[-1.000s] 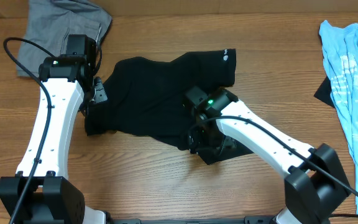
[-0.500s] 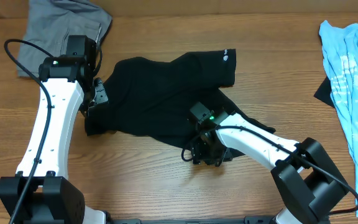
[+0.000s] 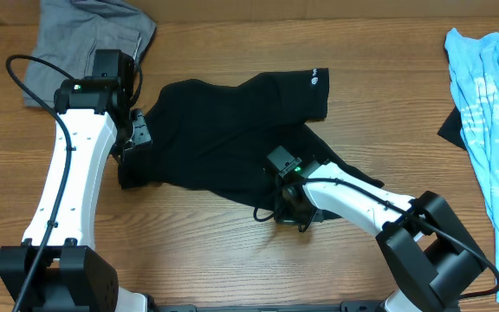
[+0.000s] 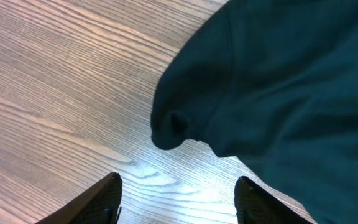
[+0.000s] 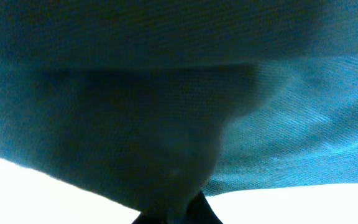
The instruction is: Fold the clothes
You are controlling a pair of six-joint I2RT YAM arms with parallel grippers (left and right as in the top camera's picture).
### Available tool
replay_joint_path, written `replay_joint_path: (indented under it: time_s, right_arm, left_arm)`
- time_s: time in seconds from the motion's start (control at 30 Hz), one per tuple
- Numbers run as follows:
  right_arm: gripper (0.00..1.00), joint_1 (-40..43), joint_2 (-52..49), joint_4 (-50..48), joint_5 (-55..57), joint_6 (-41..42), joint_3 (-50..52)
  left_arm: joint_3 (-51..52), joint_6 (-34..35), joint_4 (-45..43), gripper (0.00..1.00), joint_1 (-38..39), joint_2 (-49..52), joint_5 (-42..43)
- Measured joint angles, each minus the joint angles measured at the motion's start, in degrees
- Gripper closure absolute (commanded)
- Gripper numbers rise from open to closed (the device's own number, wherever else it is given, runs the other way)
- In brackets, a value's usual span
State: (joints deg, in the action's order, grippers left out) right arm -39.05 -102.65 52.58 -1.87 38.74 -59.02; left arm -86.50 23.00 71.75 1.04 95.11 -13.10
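The shirt (image 3: 219, 130) is pinched by the right tool (image 3: 290, 211); the left tool (image 4: 178, 198) is held wide, empty. A fold is judged begun: the pinched edge must be carried across.

Open tabletop (image 3: 388, 104) between black T-shirt (image 3: 223, 130) and blue shirt (image 3: 492, 113), grey garment (image 3: 76, 35) blocking far-left corner.
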Motion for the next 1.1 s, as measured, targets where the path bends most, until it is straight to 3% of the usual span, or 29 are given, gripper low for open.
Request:
replay_joint_path:
  time_s: [0.1, 0.27, 0.33, 0.37, 0.4, 0.43, 0.47, 0.7, 1.03, 1.1]
  right_arm:
    - [0.96, 2.97, -0.09, 3.89, 2.71, 1.6, -1.97]
    - [0.96, 12.33, -0.28, 11.82, 5.68, 1.79, -13.84]
    - [0.89, 17.33, -0.28, 11.17, 6.21, 0.55, -19.52]
    - [0.8, 20.76, -0.28, 10.01, 6.32, -0.35, -22.34]
    - [0.62, 22.75, -0.28, 9.09, 6.4, -1.05, -23.82]
    - [0.27, 25.79, -0.28, 7.82, 6.34, -1.57, -25.44]
    - [0.0, 28.13, -0.28, 6.86, 6.16, -2.34, -26.47]
    - [0.0, 41.86, -0.28, 10.69, -2.47, -6.51, -27.69]
    - [0.0, 38.38, -0.28, 17.27, -12.79, -13.03, -27.69]
    - [0.0, 35.63, -0.28, 16.61, -13.97, -13.73, -27.69]
  left_arm:
    - [0.0, 0.0, -0.04, 0.39, 0.02, 0.0, 0.94]
    - [0.0, 0.02, -0.2, 0.39, 0.02, 0.0, 1.86]
    - [0.0, 0.0, -0.22, 0.39, 0.02, 0.0, 2.25]
    - [0.0, 0.02, -0.22, 0.4, 0.02, 0.0, 2.82]
    - [0.0, 0.02, -0.2, 0.4, 0.02, 0.0, 3.32]
    - [0.0, 0.0, -0.24, 0.4, 0.02, 0.0, 4.0]
    - [0.02, 0.0, -0.52, 0.39, 0.02, 0.0, 4.76]
    - [7.13, 0.0, -7.08, 0.38, 0.13, -0.02, 9.68]
    - [20.15, 0.02, -13.03, 0.27, 0.48, 0.0, 12.09]
    - [20.15, 0.02, -13.14, 0.18, 0.48, 0.0, 12.09]
